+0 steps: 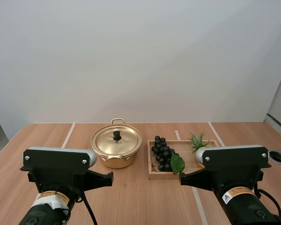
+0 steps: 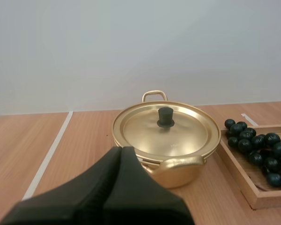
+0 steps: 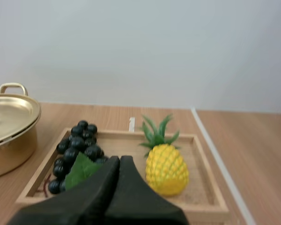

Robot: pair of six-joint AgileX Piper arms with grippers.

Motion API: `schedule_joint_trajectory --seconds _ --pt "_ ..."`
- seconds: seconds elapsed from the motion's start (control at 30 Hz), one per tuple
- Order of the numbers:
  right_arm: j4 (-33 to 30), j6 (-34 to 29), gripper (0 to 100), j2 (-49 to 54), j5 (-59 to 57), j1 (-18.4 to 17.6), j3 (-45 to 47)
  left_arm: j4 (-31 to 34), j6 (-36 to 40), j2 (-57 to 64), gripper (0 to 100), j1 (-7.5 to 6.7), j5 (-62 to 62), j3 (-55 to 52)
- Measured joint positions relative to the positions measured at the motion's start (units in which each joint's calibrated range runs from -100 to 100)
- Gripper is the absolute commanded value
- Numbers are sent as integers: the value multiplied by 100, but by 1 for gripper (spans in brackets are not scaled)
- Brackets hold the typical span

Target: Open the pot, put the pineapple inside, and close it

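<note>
A: In the wooden tray (image 3: 207,174), on its side away from the pot (image 2: 180,174), lies the pineapple (image 3: 165,166), green crown toward the back wall.

B: And where is it relative to the right tool (image 3: 119,161)?

A: Just beyond the tips and a little off to the side away from the pot. There is no contact; bare tray floor shows between them. The two black fingers of that tool lie pressed together as one dark wedge, holding nothing.

B: What shares the tray with it?

A: A bunch of grapes (image 3: 77,147), dark, with a green leaf (image 3: 82,171), fills the half nearer the pot. Grapes and pineapple are apart. The wedge points roughly between the two.

B: From above?

A: The right arm covers most of the fruit; only the crown and a bit of yellow show past it.

B: The pot?

A: Golden, beside the tray with a gap between them. Its lid (image 2: 178,136) sits on it, with the black knob (image 2: 165,117) upright at the centre. One loop handle faces the back wall and one faces the left tool (image 2: 122,151).

B: That tool's state?

A: Fingers together too, gripping nothing. It sits short of the pot, its tip aimed at the near handle and well apart from the pineapple.

B: And underneath?

A: A wooden surface (image 1: 140,201) with pale lines.
</note>
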State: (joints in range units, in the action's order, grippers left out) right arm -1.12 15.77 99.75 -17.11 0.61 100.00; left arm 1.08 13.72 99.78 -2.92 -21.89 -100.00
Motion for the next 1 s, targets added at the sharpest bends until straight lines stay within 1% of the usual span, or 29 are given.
schedule_joint_trajectory --seconds 0.13,0.17,0.27,0.33,0.4,0.43,0.47,0.5,0.53,0.57,0.6,0.63,0.73,0.8,0.9,1.0 --pt "-552 0 0 0 1539 0 0 314 0 0 0 0 1917 0" --pt "-667 0 3 0 1948 0 0 359 0 0 0 0 2516 0" --pt "-817 0 22 0 3286 0 0 396 0 0 0 0 4260 0" --pt "-880 96 39 0 4304 0 0 411 0 0 0 0 5192 0" --pt "-868 337 51 0 5425 0 0 433 0 0 0 0 5659 34" --pt "-814 428 54 0 5930 0 0 433 0 0 0 0 5749 124" --pt "-676 526 53 13 6553 0 0 421 -12 0 0 0 5793 245" --pt "-475 617 48 13 7150 0 0 367 -68 0 0 0 5816 365" --pt "-273 698 37 13 7523 0 0 273 -100 0 0 0 5840 532" --pt "28 834 24 13 7789 0 -56 150 -186 0 0 0 5820 727" --pt "389 1000 3 13 7812 0 -177 33 -270 0 0 0 5802 898" --pt "710 1175 0 13 7765 0 -310 -108 -386 0 0 0 5770 1125" --pt "2083 1759 0 13 7282 0 -1016 -663 -767 11 0 0 5552 1844" --pt "2803 2221 0 25 6885 0 -1510 -910 -933 -36 0 0 5343 2288" --pt "3272 2715 0 25 6035 0 -2183 -1116 -1106 -269 0 0 5028 2981" --pt "3355 2833 0 13 5649 0 -2479 -1145 -1147 -391 0 0 4894 3255"
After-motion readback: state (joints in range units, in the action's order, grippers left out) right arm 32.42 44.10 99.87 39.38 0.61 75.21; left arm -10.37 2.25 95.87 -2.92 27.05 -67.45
